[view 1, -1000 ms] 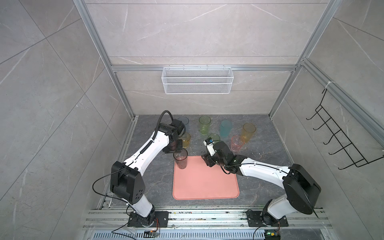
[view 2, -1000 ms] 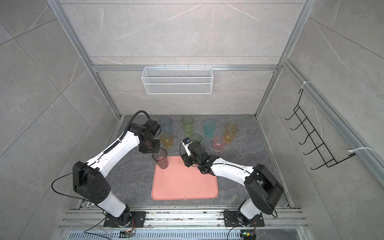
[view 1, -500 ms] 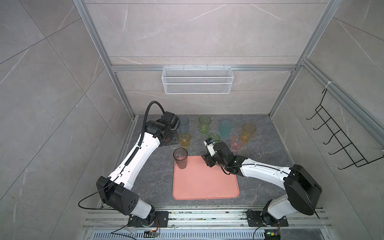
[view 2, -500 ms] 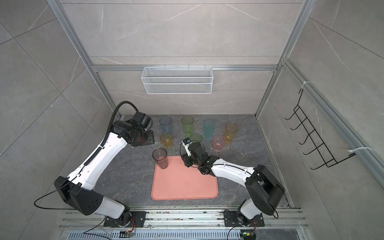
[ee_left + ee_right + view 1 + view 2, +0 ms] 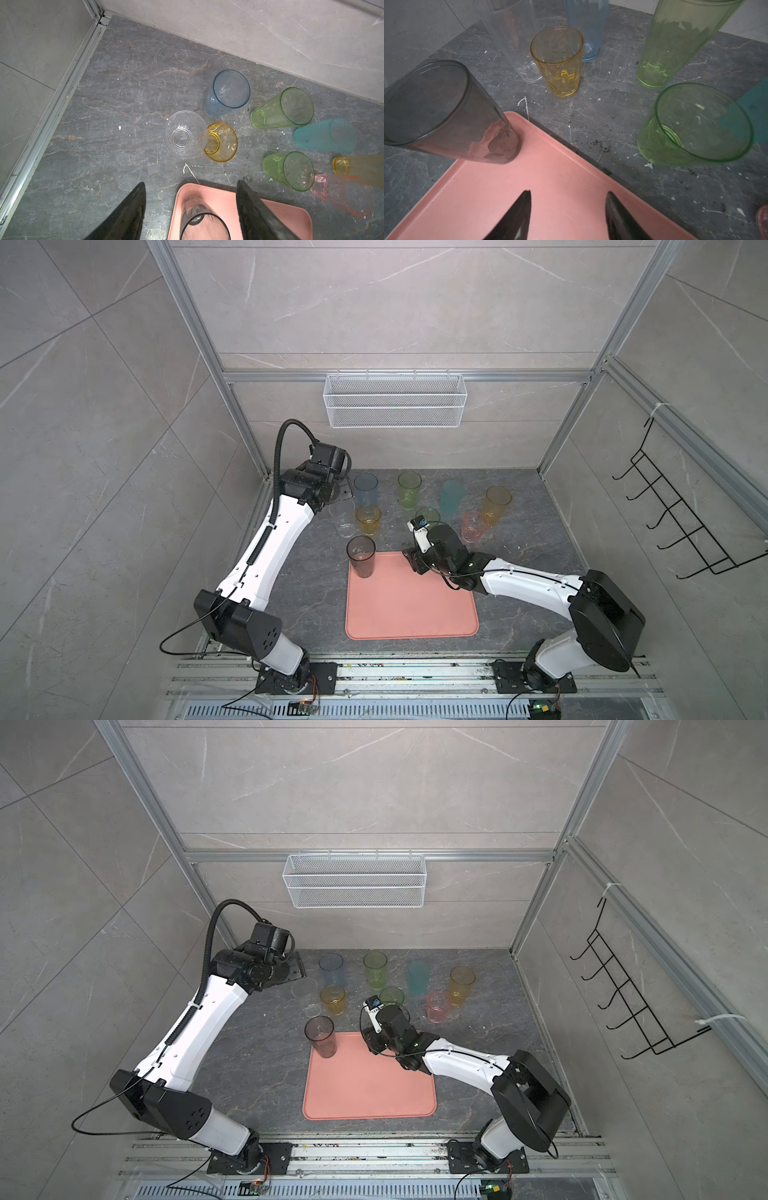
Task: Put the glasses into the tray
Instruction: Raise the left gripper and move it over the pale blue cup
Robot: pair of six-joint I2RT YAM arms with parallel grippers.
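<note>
The flat salmon-pink plastic tray (image 5: 411,610) holds one glass: the tall smoky-grey transparent tumbler (image 5: 361,560), upright in its far left corner. The other tinted tumblers, tall clear tumbler (image 5: 341,522) through tall orange tumbler (image 5: 496,504), stand on the grey stone table (image 5: 316,597) beyond it. The left jaws are spread above the table; the right jaws are spread over the tray.

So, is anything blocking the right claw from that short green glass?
Nothing visible does. The right gripper hangs open above the tray; only the tray's rim and bare tabletop lie between it and the short green glass.
</note>
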